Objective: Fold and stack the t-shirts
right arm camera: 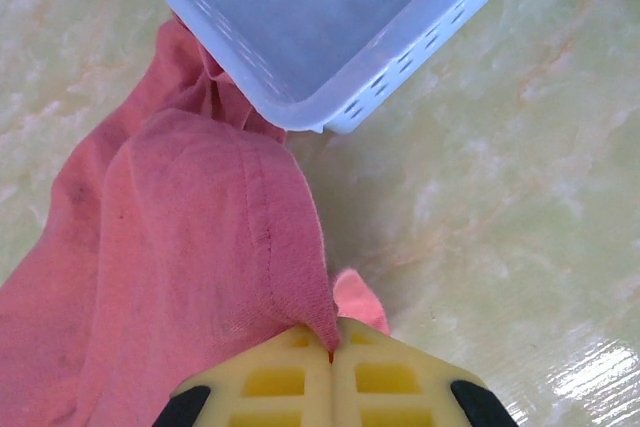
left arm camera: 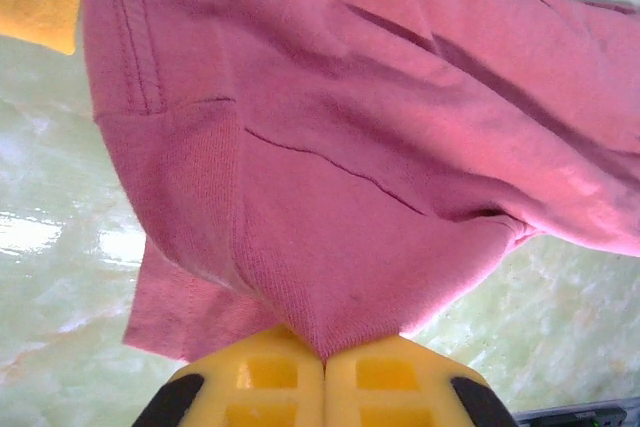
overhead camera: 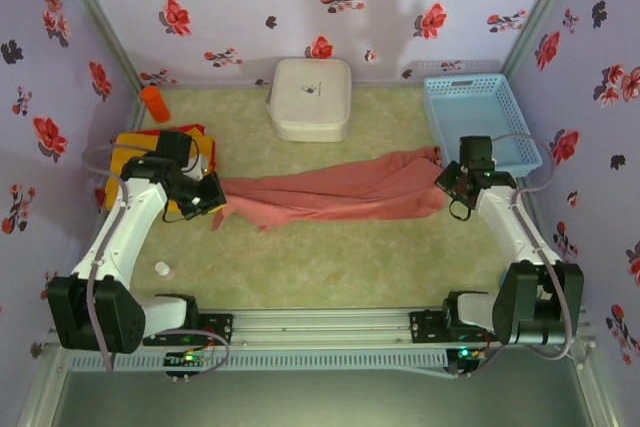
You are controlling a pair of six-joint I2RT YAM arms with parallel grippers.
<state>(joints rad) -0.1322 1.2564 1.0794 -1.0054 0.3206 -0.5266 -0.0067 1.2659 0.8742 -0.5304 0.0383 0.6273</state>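
The salmon-pink t-shirt hangs stretched across the middle of the table between my two grippers. My left gripper is shut on its left end, and the cloth fans out from the pinched yellow fingers. At the right, my right gripper is shut on the other end, where a hem fold runs into the closed fingers. A yellow-orange t-shirt lies folded at the left under the left arm, with a red one showing at its edge.
A white rounded square box stands at the back centre. The light blue basket sits at the back right, its corner touching the pink cloth. An orange cylinder stands at the back left, a small white object near the front left.
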